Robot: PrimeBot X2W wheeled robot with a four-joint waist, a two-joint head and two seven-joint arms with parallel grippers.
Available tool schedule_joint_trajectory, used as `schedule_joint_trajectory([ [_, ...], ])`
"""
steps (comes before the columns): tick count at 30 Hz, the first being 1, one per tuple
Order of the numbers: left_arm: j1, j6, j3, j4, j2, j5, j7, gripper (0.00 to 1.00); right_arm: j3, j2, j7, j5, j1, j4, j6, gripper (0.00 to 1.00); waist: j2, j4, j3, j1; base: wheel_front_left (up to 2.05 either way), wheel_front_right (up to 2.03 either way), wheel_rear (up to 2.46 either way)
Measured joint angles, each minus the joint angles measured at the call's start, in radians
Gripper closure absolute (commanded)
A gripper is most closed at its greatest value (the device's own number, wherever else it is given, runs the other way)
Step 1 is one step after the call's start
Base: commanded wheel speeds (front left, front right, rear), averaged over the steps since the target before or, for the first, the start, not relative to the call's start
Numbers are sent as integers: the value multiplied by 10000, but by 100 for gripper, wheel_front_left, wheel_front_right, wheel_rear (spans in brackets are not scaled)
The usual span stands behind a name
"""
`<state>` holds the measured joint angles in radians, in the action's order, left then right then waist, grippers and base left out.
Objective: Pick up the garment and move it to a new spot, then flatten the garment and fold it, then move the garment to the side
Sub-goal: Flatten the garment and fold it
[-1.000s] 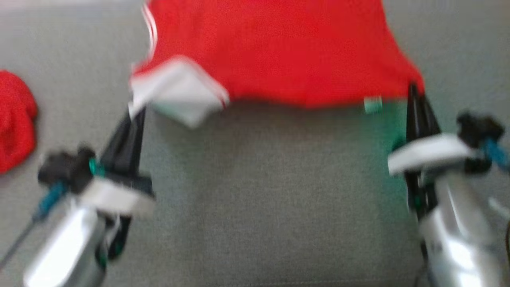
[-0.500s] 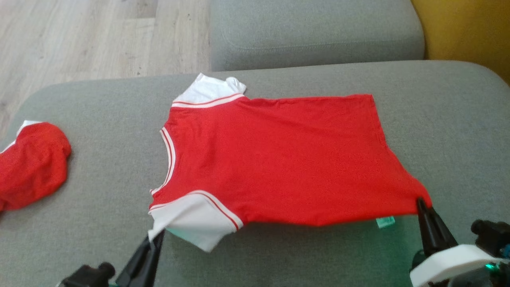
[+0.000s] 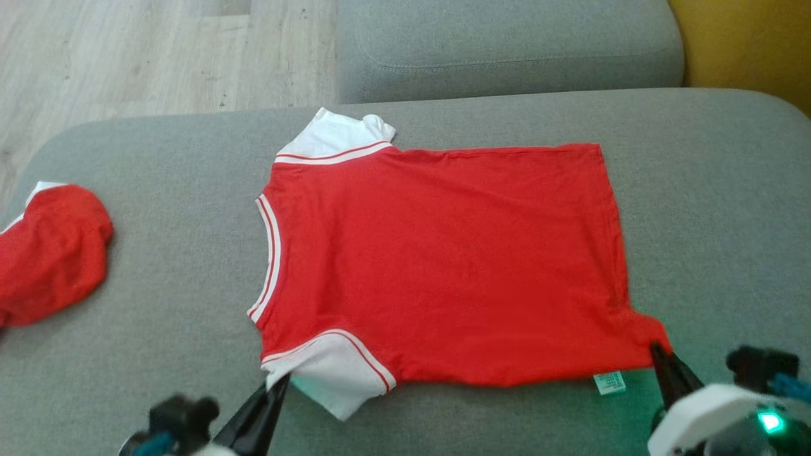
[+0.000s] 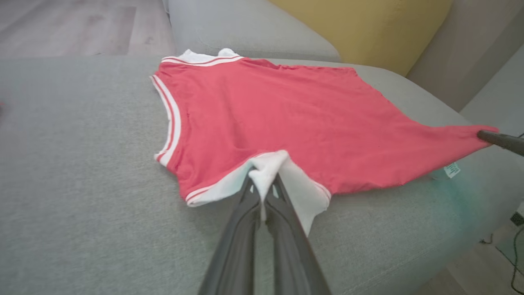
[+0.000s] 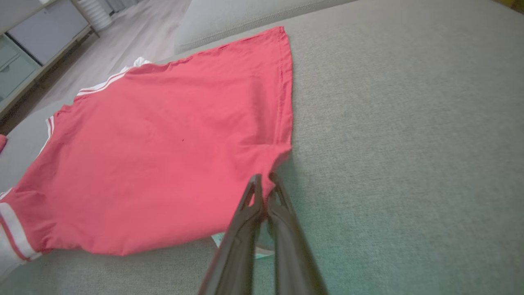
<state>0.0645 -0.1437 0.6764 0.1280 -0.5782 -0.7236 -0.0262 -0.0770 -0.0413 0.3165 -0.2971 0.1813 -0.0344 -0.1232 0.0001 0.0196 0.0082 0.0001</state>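
Head view, left to right: we see a red cloth [image 3: 54,253], our left jaws clamped on the white sleeve [image 3: 332,380] of the red garment [image 3: 443,253] flat on the grey cushion [image 3: 158,190], and our right jaws clamped on its hem corner.

Scene is lit evenly by soft, bright daylight. A thin shadow is cast under the near hem of the garment [image 3: 443,253]. A green tint is thrown onto the grey cushion [image 3: 158,266] by the indicator light [image 3: 770,421] beside the right pincer [image 3: 657,349]. Reds are washed pale in both wrist views.
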Motion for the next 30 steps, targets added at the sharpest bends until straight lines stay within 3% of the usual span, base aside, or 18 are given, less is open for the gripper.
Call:
schedule_joint_trajectory([
  [10, -2439, 754, 117, -1503, 930, -750, -1496, 100, 63, -4, 1277, 443, -2011, -1001, 0, 100, 0, -43, 53, 0, 0, 0, 0],
  [17, -4837, 1381, 364, -3290, 1210, -470, -2382, 100, 79, -12, 2056, 888, -3841, -2571, 0, 100, 0, -141, 274, 1, 0, 0, 0],
  [30, -6684, 1881, 456, -6142, 1824, -142, -2533, 100, -337, -50, 2111, 1475, -6145, -5361, 0, 100, 0, -376, 582, 0, 0, 0, 0],
])
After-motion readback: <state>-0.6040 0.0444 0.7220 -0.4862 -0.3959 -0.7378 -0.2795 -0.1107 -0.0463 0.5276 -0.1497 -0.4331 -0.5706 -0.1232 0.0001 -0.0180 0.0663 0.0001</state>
